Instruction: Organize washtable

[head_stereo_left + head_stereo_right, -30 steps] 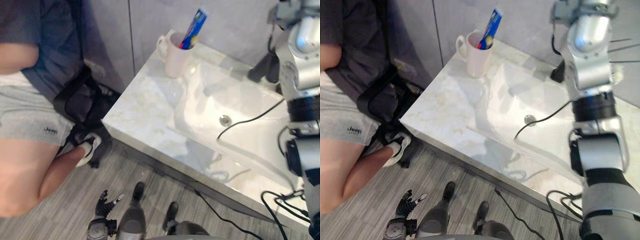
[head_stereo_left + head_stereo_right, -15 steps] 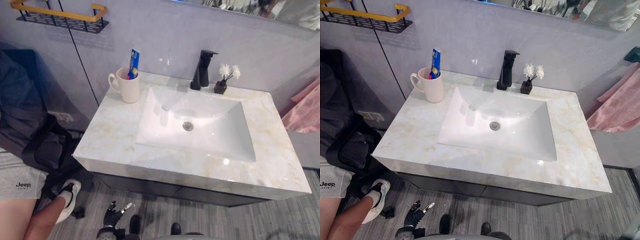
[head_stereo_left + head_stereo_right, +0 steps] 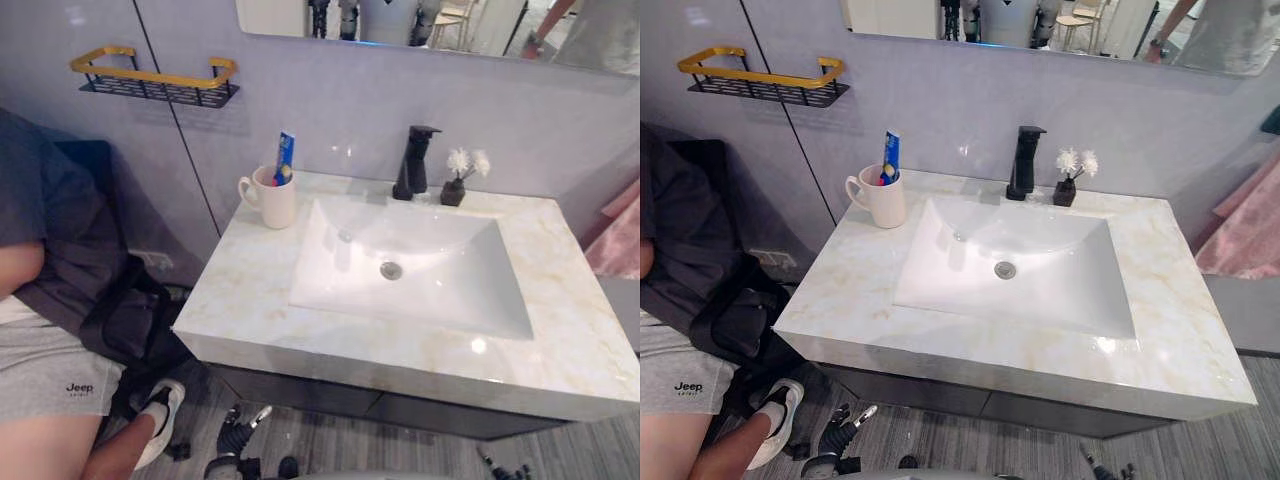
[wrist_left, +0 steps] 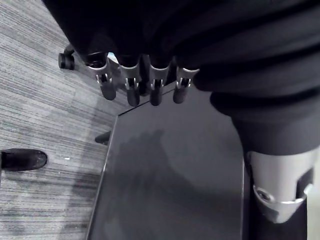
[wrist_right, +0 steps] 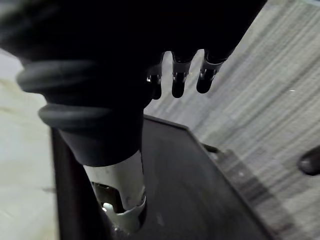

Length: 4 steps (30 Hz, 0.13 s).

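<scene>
white mug (image 3: 275, 203) on counter (image 3: 250, 295) back-left corner, beside basin (image 3: 430, 275), holds upright blue toothpaste tube (image 3: 285, 156) | small dark vase (image 3: 453, 192) with white flowers, beside black faucet (image 3: 414, 163) | left hand (image 4: 131, 82), right hand (image 5: 179, 77): fingers relaxed, slightly apart, above floor (image 4: 45, 110)

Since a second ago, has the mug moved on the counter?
No. The mug still stands by the sink's back left corner, left of the faucet, as before; the whole view shifted, so the camera moved.

White mug (image 3: 275, 204) with toothpaste tube (image 3: 285, 155) stands upright on marble washtable (image 3: 250, 292).
</scene>
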{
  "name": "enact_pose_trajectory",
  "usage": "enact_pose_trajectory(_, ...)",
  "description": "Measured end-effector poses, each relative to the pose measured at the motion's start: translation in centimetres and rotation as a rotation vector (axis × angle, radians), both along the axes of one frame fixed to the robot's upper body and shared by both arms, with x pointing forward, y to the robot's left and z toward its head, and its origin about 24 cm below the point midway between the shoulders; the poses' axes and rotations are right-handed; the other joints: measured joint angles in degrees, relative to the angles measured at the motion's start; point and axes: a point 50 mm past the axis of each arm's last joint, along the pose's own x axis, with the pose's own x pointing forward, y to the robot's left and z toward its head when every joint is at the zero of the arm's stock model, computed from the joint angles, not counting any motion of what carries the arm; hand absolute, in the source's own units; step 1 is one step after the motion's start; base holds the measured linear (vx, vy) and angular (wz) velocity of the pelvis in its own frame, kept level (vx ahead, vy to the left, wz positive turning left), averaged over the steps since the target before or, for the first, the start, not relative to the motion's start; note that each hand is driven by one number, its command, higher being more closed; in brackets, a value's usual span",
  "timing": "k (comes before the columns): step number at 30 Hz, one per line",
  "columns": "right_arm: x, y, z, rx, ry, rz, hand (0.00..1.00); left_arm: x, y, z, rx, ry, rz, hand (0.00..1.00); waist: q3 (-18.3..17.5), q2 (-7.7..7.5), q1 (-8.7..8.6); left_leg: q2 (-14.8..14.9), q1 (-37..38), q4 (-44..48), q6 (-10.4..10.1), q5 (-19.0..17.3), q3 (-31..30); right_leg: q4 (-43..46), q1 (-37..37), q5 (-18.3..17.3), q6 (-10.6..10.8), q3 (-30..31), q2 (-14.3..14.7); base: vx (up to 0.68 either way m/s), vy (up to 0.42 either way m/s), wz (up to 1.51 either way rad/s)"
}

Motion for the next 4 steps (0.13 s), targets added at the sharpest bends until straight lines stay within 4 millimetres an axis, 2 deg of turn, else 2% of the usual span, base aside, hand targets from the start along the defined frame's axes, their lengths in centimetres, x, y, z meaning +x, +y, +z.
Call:
enact_pose_trajectory(1,-0.3,0.9,-0.5,0.033,0.046,0.072,0.0,0.1,0.2,0.0,0.0,-0.001,-0.012,0.0,0.7,-0.54,0.15,-0.5,0.6,0.0,0.2,-0.1,-0.5,-0.1,1.0,-0.2,0.3,-0.6,-0.3,0.11,0.023,0.25)
enact_pose_trajectory(4,0.2,2.0,-1.0,0.072,0.075,0.181,0.0,0.2,0.1,-0.1,0.006,0.012,-0.034,0.0,1.3,-0.45,0.16,-1.3,1.4,0.0,0.6,0.0,-1.4,-0.2,1.9,-0.4,0.6,-1.0,-1.0,0.09,0.023,0.16)
